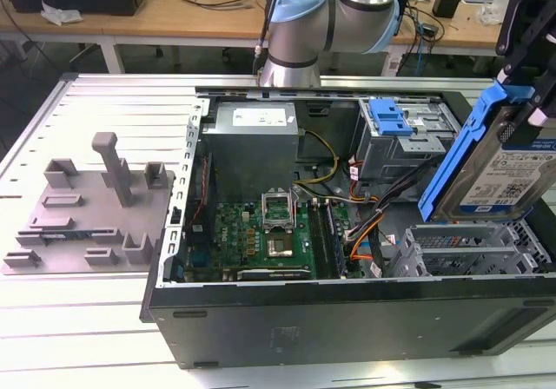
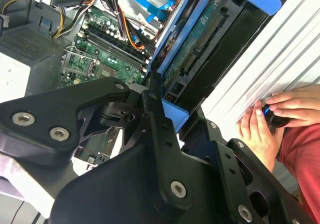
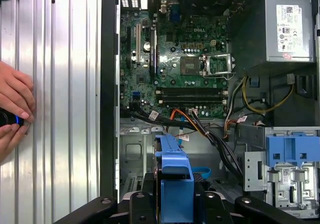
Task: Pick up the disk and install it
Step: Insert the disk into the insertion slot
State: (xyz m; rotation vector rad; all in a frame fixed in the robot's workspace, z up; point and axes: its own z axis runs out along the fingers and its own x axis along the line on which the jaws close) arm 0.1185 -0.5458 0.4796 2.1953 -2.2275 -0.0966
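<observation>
Above the ribbed metal table, the gripper clamps the flat disk (blue-railed).

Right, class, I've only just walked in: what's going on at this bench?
The robot arm's gripper is shut on the disk, a silver hard drive with blue rails. It holds the disk tilted above the open computer case, over the grey metal cage at the exterior view's right. The disk is not yet installed. In the first wrist view, a person's hands rest on the ribbed table beside the case.
</observation>
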